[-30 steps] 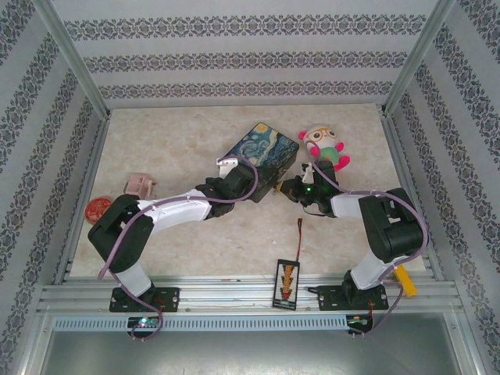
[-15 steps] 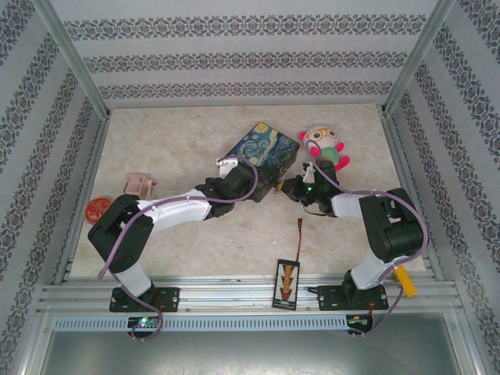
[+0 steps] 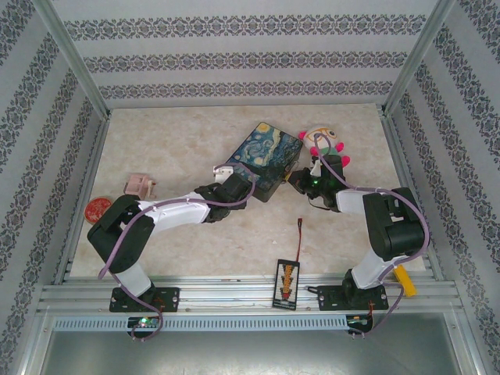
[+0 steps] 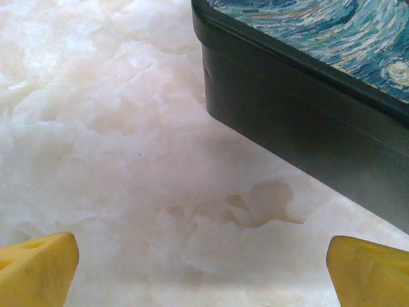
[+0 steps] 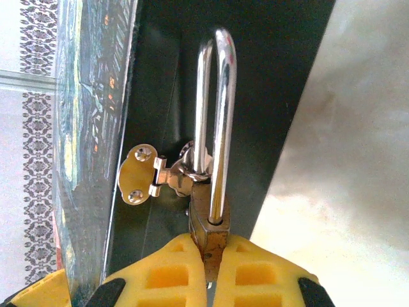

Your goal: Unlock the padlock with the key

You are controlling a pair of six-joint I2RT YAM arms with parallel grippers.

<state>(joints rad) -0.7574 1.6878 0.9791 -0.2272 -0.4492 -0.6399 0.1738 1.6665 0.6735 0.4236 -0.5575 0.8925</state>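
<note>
The small brass padlock (image 5: pixel 203 224) hangs by its long silvery shackle (image 5: pixel 217 109) through the metal latch (image 5: pixel 142 174) on the dark side of the painted box (image 3: pixel 266 156). My right gripper (image 5: pixel 213 248) is shut on the padlock's brass body, which sits between the yellow pads (image 5: pixel 172 268). From above, that gripper (image 3: pixel 297 178) sits at the box's right side. My left gripper (image 4: pixel 204 272) is open and holds nothing. It hovers low over the marble top just short of a corner of the box (image 4: pixel 307 115). It is also at the box's near left edge (image 3: pixel 232 173). The key is out of view.
A plush toy (image 3: pixel 323 143) lies right behind the right gripper, against the box. A pink object (image 3: pixel 139 185) and a red disc (image 3: pixel 98 208) lie far left. A black connector board (image 3: pixel 286 281) with a thin cable (image 3: pixel 300 234) lies near the front edge.
The right gripper has moved away from me with the padlock in it. The box has turned slightly and the plush toy is more covered by the right gripper. The left gripper has drawn back from the box.
</note>
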